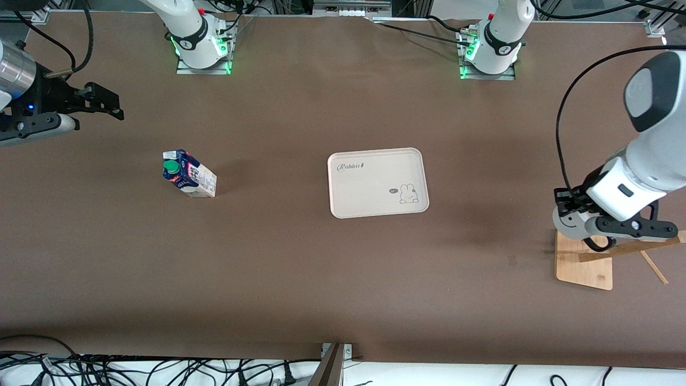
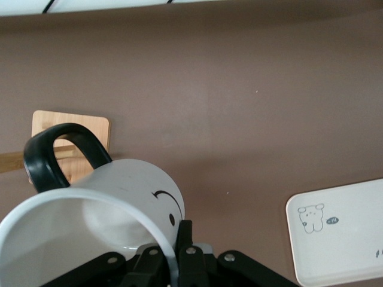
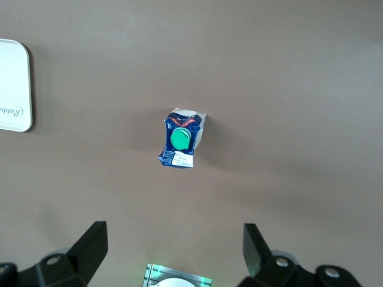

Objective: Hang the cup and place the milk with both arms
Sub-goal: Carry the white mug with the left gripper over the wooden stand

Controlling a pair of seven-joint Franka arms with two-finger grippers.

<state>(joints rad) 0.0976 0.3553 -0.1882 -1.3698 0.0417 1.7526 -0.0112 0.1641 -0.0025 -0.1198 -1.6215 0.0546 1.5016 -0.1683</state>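
Note:
The white cup [image 2: 119, 203] with a black loop handle [image 2: 60, 155] and a smiley face is held by its rim in my left gripper [image 2: 176, 251], which is shut on it. In the front view, the left gripper [image 1: 584, 221] holds the cup [image 1: 569, 225] over the wooden rack's base board [image 1: 584, 268], at the left arm's end of the table. The milk carton [image 1: 188, 174], dark blue with a green cap, stands on the table toward the right arm's end. My right gripper [image 1: 114, 105] is open and empty, up in the air toward the right arm's base from the carton. The right wrist view shows the carton [image 3: 179, 139] between and ahead of the open fingers [image 3: 90, 246].
A cream tray [image 1: 375, 161] with a rabbit drawing lies at the middle of the table; it also shows in the left wrist view [image 2: 353, 263] and the right wrist view [image 3: 12, 84]. The rack's wooden rods [image 1: 632, 249] stick out over its base board [image 2: 72, 125].

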